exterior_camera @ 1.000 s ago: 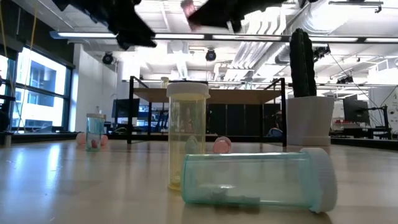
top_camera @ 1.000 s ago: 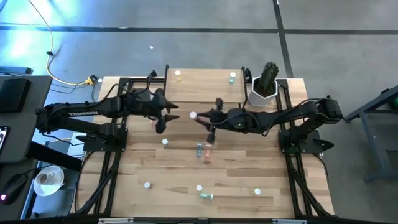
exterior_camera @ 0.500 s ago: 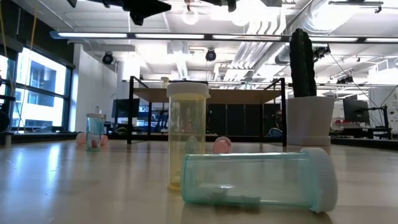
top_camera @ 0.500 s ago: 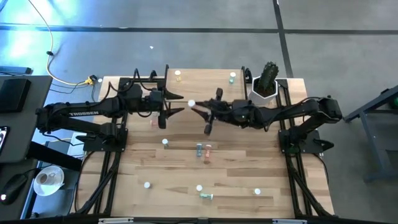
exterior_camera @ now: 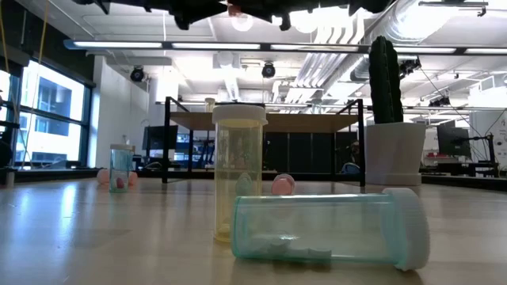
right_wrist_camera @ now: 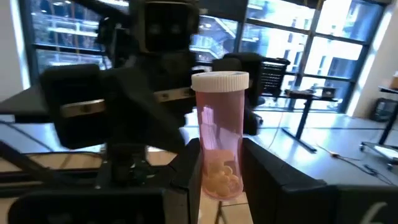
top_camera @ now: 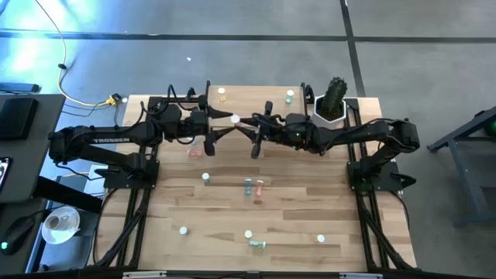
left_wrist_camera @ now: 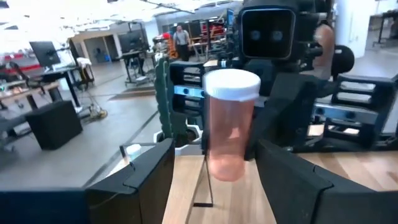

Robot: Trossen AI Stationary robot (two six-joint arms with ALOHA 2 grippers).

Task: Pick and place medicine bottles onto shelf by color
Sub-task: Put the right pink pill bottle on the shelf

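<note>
A pink medicine bottle (right_wrist_camera: 218, 149) with a white cap (top_camera: 234, 118) hangs upright in the air in front of the shelf (top_camera: 256, 87), with my right gripper (right_wrist_camera: 219, 171) shut on it. My left gripper (left_wrist_camera: 214, 163) faces it, open. Its fingers (left_wrist_camera: 152, 171) stand on either side of the bottle (left_wrist_camera: 227, 134) without touching it. A yellow bottle (top_camera: 222, 93) and a green one (top_camera: 289, 96) stand on the shelf. Other bottles are scattered over the table, among them an upright yellow one (exterior_camera: 238, 174) and a green one on its side (exterior_camera: 333, 229). My right gripper pinches the lower half of the pink bottle's body (right_wrist_camera: 214, 180) between its two fingers (right_wrist_camera: 186, 171). The fingers lie level and come from the table's right. The bottle stands upright in the hold, cap up, lifted clear of the table.
A white pot with a cactus (top_camera: 332, 105) stands at the shelf's right end. Loose bottles lie mid-table (top_camera: 253, 186) and near the front edge (top_camera: 256, 244). Another pink bottle (top_camera: 193, 151) sits below my left arm.
My right gripper has carried the pink bottle up and toward the far edge, a little to the left. My left gripper has risen and tipped from slanting down to level, so that its open fingers now stand on either side of the bottle.
</note>
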